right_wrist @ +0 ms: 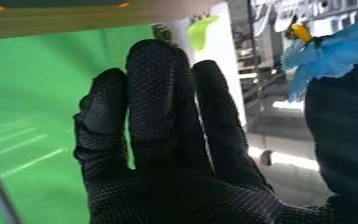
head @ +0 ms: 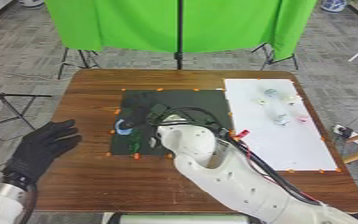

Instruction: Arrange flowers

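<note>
In the head view my right hand (head: 140,112) is over the dark mat (head: 206,100), hard to tell from it. A blue flower (head: 123,127) is at the mat's left part, close to this hand, with dark green stem or leaves (head: 135,142) just below. Off the mat's left side my left hand (head: 44,147) has its fingers straight. From the right wrist, my right hand (right_wrist: 167,125) shows straight fingers, the thumb apart from them. The blue flower (right_wrist: 340,52) with a yellow centre overlaps the thumb tip; whether they touch I cannot tell.
On the brown table (head: 158,180), a white sheet (head: 291,150) on the right carries several pale flowers (head: 281,119). Orange markers edge mat and sheet. My right forearm (head: 229,175) crosses the front of the table. A green cloth (head: 122,30) hangs behind.
</note>
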